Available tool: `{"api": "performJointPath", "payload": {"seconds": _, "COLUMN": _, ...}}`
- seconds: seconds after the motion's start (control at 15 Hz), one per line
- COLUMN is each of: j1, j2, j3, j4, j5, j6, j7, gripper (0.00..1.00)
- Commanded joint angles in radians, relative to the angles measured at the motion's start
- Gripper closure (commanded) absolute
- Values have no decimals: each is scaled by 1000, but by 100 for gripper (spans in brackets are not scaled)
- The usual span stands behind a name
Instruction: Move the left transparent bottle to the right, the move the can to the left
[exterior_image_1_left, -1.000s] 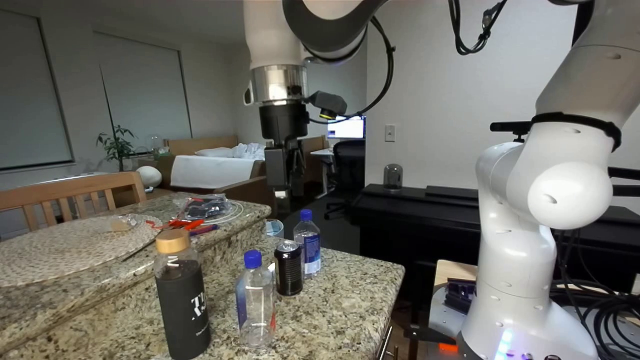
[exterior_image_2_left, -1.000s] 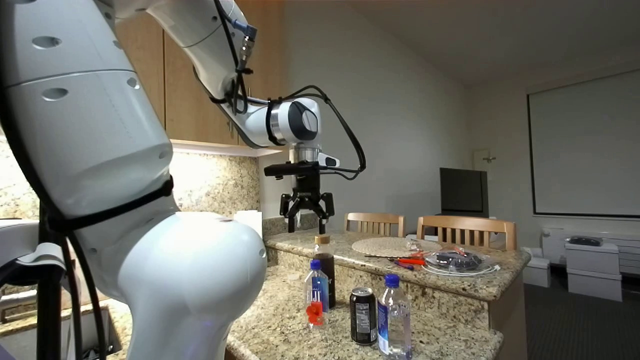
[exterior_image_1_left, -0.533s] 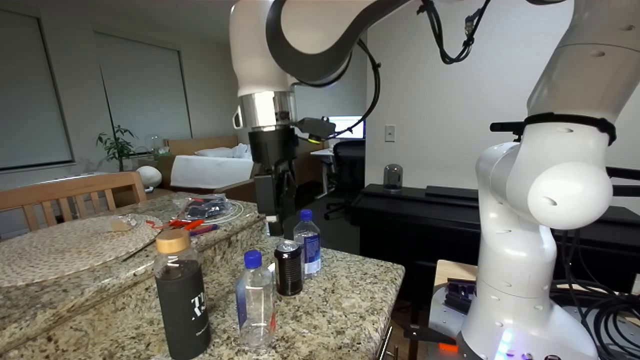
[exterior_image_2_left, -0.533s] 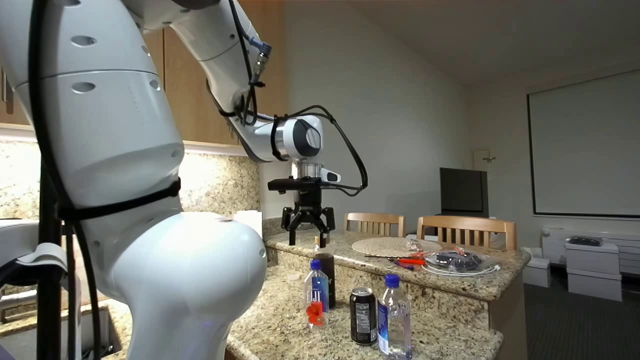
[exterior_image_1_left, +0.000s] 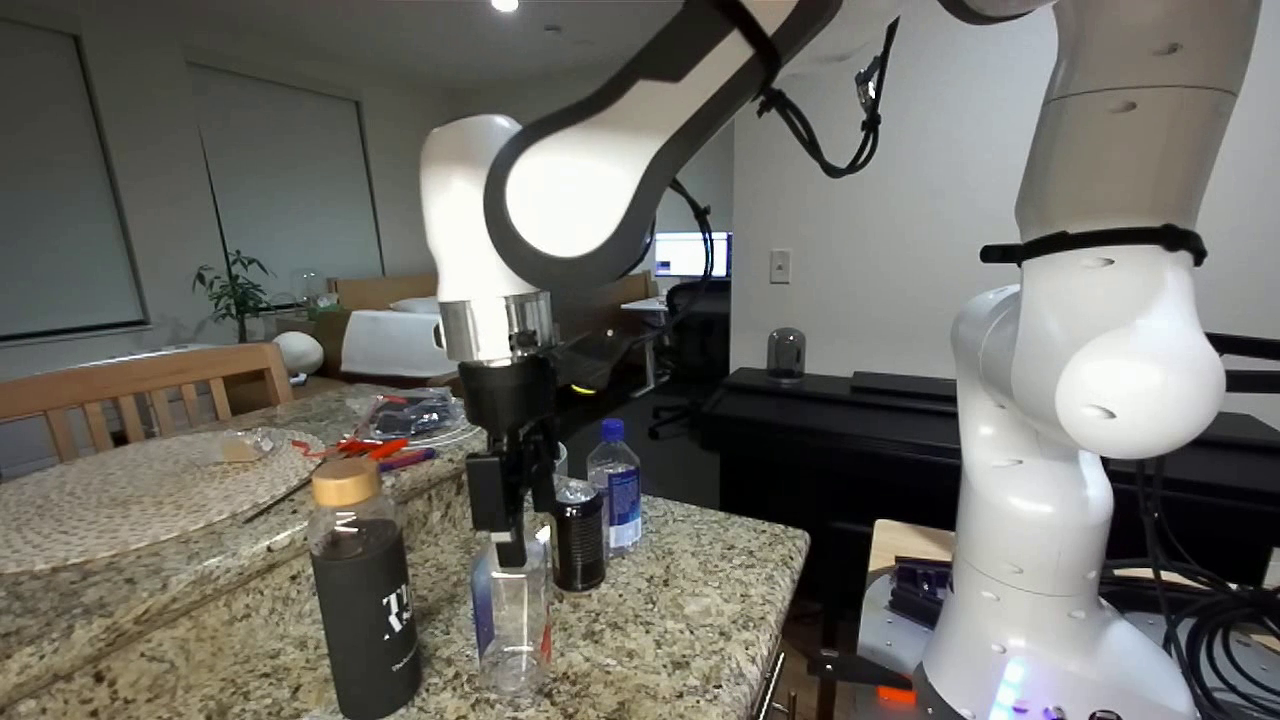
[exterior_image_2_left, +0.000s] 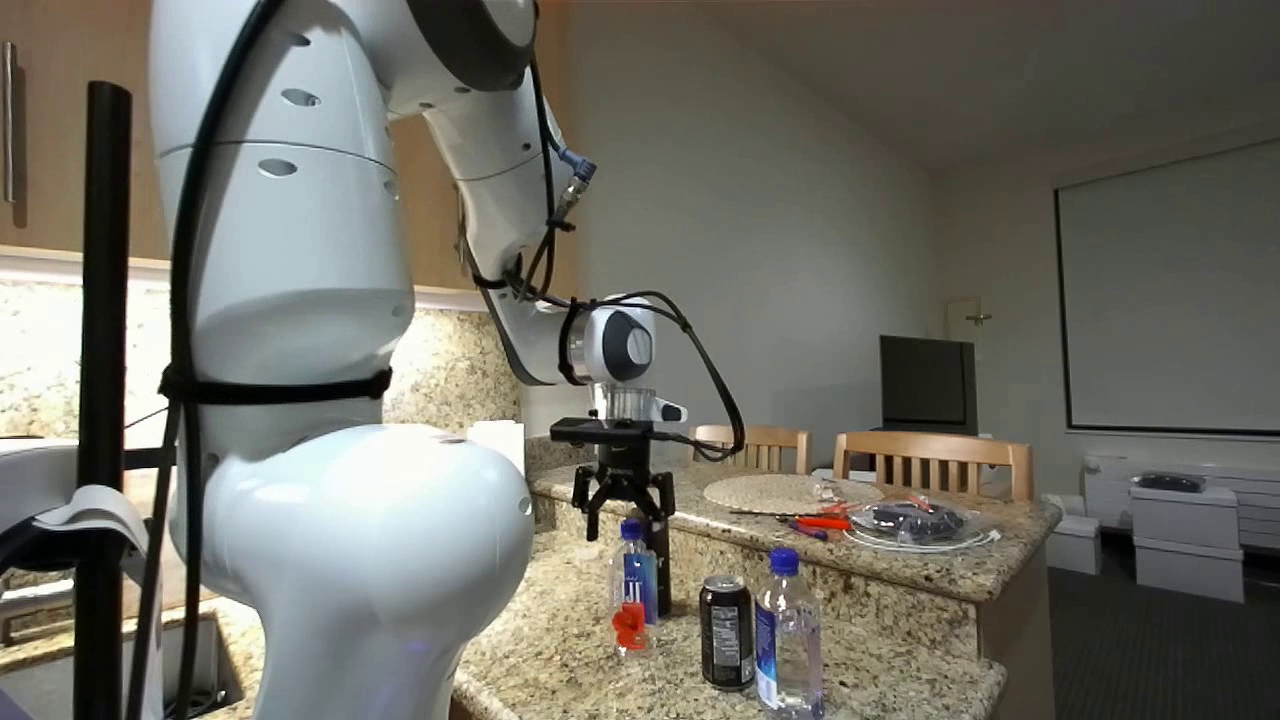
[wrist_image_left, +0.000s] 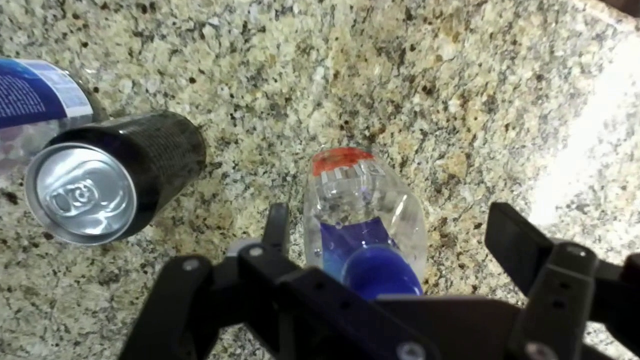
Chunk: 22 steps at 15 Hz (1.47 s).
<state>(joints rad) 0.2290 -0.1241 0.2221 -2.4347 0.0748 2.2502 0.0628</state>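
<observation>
Standing wide, the tool (wrist_image_left: 390, 225) straddles the upright left transparent bottle (wrist_image_left: 362, 200), droplets (wrist_image_left: 338, 225) showing in its clear wall. Near it stands the can (wrist_image_left: 115, 175), a second clear bottle (exterior_image_1_left: 622, 500) just beside. In an exterior view, room on the surface (exterior_image_1_left: 700, 600) stretches from both to the right edge and corner.

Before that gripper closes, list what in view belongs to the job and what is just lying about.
For the job:
gripper, open
left clear bottle, to go right
black can, to go left

Just lying about:
right clear bottle
dark bottle with a tan lid
round mat
plastic bag

Left and right as both exterior views show.
</observation>
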Motion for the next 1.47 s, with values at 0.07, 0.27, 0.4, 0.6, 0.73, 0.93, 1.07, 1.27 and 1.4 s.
{"api": "performJointPath", "payload": {"seconds": 0.07, "j1": -3, "j2": 45, "j3": 1, "j4": -2, "j5": -24, "j6": 90, "j7": -15, "gripper": 0}}
{"api": "performJointPath", "payload": {"seconds": 0.27, "j1": -3, "j2": 63, "j3": 4, "j4": -2, "j5": -42, "j6": 135, "j7": -4, "gripper": 0}}
{"api": "performJointPath", "payload": {"seconds": 0.4, "j1": -2, "j2": 65, "j3": 4, "j4": -4, "j5": -59, "j6": 153, "j7": 0, "gripper": 26}}
{"api": "performJointPath", "payload": {"seconds": 0.6, "j1": -3, "j2": 67, "j3": 3, "j4": -5, "j5": -78, "j6": 162, "j7": 1, "gripper": 46}}
{"api": "performJointPath", "payload": {"seconds": 0.73, "j1": -4, "j2": 69, "j3": 2, "j4": -4, "j5": -82, "j6": 165, "j7": -2, "gripper": 57}}
{"api": "performJointPath", "payload": {"seconds": 0.93, "j1": -4, "j2": 69, "j3": 2, "j4": -3, "j5": -90, "j6": 167, "j7": 1, "gripper": 66}}
{"api": "performJointPath", "payload": {"seconds": 1.07, "j1": -4, "j2": 59, "j3": 2, "j4": -6, "j5": -92, "j6": 156, "j7": 7, "gripper": 66}}
{"api": "performJointPath", "payload": {"seconds": 1.27, "j1": -3, "j2": 42, "j3": 4, "j4": -11, "j5": -99, "j6": 140, "j7": 20, "gripper": 66}}
{"api": "performJointPath", "payload": {"seconds": 1.4, "j1": -3, "j2": 25, "j3": 6, "j4": -15, "j5": -115, "j6": 124, "j7": 33, "gripper": 66}}
